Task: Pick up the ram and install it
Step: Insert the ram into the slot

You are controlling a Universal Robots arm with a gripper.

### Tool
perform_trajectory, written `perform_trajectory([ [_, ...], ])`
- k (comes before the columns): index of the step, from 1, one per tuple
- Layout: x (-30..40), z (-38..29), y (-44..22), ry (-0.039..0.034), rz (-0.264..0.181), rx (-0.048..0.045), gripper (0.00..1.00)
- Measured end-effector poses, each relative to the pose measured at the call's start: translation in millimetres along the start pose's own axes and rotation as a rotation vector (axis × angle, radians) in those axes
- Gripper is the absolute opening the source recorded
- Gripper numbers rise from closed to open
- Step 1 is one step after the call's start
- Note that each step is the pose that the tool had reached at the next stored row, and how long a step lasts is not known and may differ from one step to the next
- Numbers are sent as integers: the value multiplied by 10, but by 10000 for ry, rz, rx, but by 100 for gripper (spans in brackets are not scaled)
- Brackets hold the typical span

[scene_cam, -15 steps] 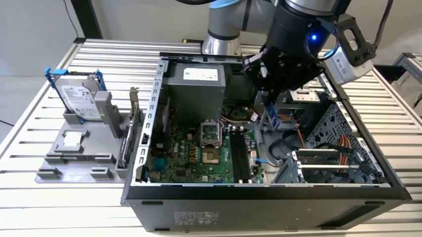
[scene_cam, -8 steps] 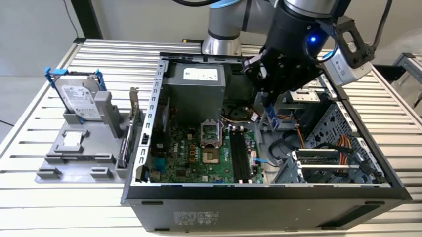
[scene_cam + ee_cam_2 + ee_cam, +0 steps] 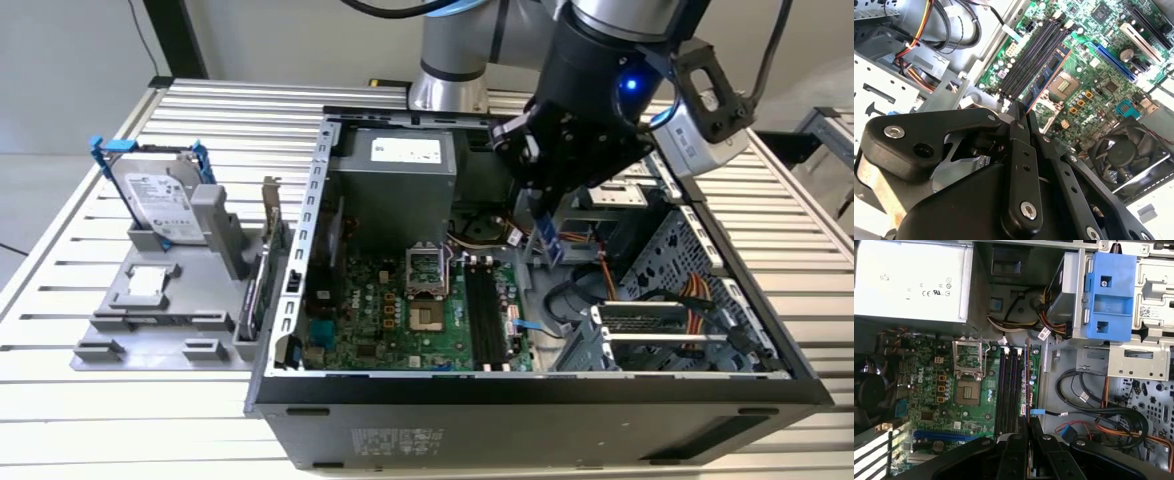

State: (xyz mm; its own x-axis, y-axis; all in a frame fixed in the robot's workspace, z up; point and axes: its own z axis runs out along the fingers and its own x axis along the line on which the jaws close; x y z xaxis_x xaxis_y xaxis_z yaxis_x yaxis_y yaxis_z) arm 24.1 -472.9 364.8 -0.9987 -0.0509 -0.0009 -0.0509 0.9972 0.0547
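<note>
— Condition of the arm (image 3: 461,50)?
— Silver-grey cylindrical joints with a black wrist housing; a blue indicator light (image 3: 630,84) glowed on it. Black cables looped overhead.
— And the pincer (image 3: 1021,112)?
— Matt black throughout, built of flat linkage bars fastened with silver screws and pivot pins. A grey camera block (image 3: 694,135) was mounted beside the wrist.

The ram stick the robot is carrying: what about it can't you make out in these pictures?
- Upper end of the ram: exterior view, hidden inside the gripper.
- Its chips and label: first wrist view, ram seen edge-on.
- Its gripped end: second wrist view, ram covered by the fingers.
</note>
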Motion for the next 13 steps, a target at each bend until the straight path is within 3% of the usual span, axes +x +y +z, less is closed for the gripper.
perform_trajectory([
  [13, 0, 82, -5, -2, 35, 1, 0],
])
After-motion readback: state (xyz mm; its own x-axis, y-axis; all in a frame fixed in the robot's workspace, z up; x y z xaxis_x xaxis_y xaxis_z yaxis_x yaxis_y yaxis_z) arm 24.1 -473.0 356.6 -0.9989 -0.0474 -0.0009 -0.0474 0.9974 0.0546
